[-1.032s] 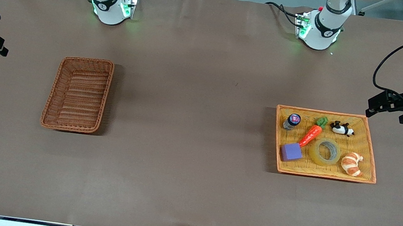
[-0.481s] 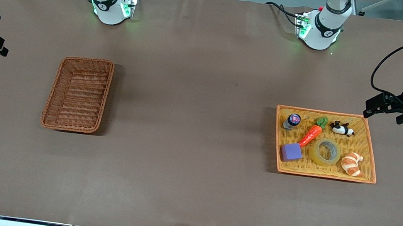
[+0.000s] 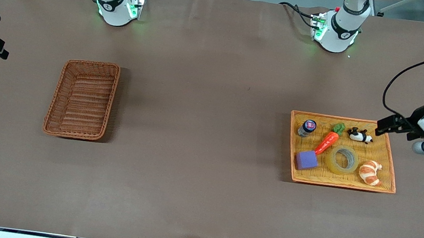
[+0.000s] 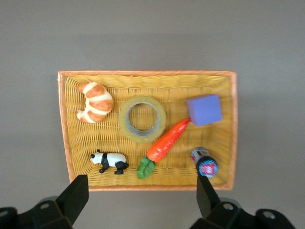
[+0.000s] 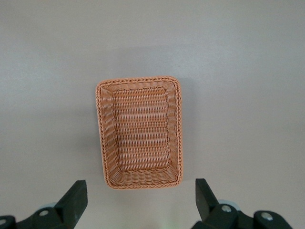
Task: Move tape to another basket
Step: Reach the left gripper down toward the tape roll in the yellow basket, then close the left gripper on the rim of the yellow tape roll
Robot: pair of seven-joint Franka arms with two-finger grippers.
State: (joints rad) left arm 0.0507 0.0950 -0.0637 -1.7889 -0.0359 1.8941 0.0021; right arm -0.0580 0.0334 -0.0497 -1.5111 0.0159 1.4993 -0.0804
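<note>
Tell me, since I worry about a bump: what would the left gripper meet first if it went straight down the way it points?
Probably the yellow tray's rim or the panda; depth is unclear. The open left gripper isn't over the tape.

The desk (image 3: 202, 134) is covered in a matt brown cloth with faint creases. The basket (image 3: 82, 98) is reddish-brown woven wicker, rough and ribbed; the tray (image 3: 389, 158) is a finer yellow-orange weave with an orange rim. The tape (image 3: 341, 159) is translucent yellowish plastic, slightly glossy, on a grey core. The carrot (image 3: 327, 141) and croissant (image 3: 370, 172) look smooth and shiny, the purple block (image 3: 306, 160) matt. The arms' shells are glossy white plastic.
</note>
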